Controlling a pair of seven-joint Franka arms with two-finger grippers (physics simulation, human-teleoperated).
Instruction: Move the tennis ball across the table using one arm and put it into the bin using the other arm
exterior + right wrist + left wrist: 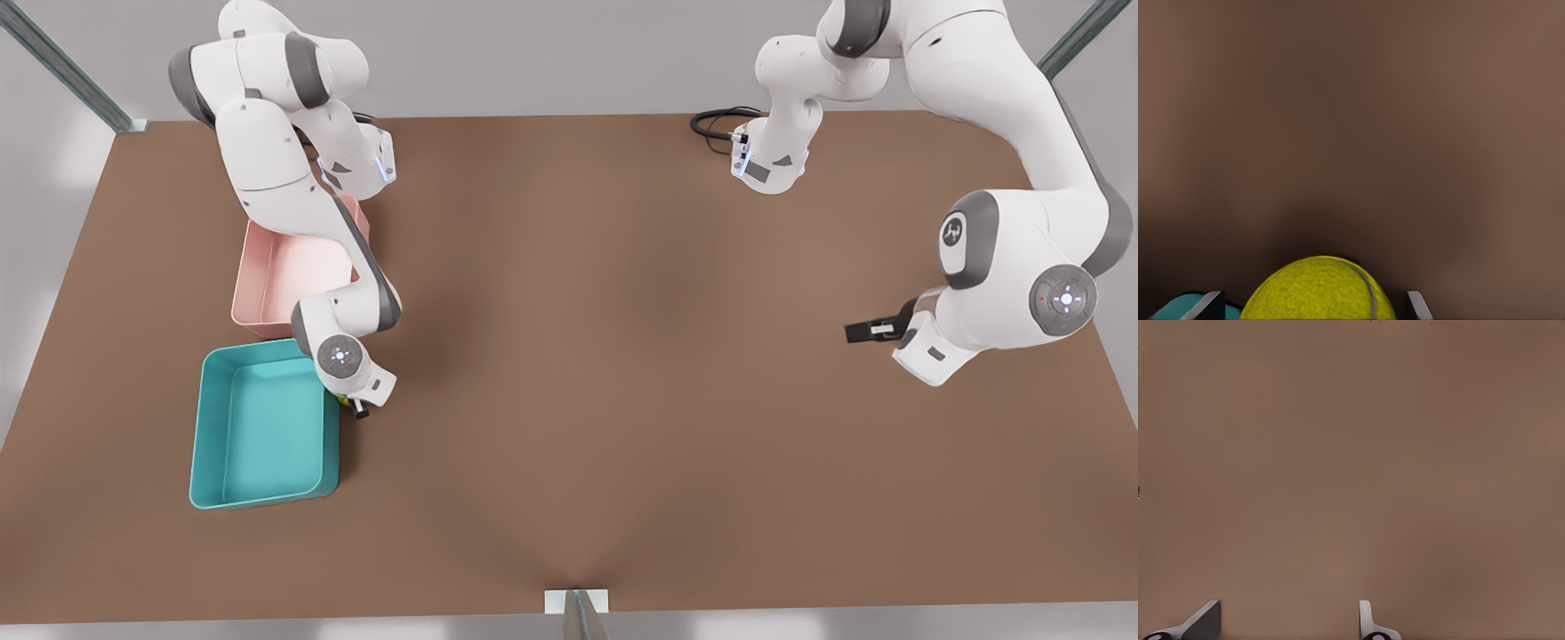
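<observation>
The bench is the largest thing here, a wide brown top with an arm mounted near each far corner. On its side at the front view's left sit 2 trays: a pink tray toward the far edge and the teal bin nearer the near edge, the 2 just beside each other.

The right gripper hangs at the bin's long wall, on the side facing the bench's middle. In the right wrist view the tennis ball sits between the 2 fingers, which flank it closely on both sides, with a corner of the bin just beside it. The jaws look closed onto the ball, though the contact itself falls at the picture's border, so this is a judgement. In the front view only a sliver of yellow-green peeks from under the wrist.

The left gripper waits on the opposite side of the bench, well apart from everything; its jaws stand wide apart and hold nothing, with bare bench beneath them in the left wrist view.

By my reading the task is nearly done: the ball has crossed the bench and is at the bin's wall. What is left is to carry it over the rim and let it go inside.
</observation>
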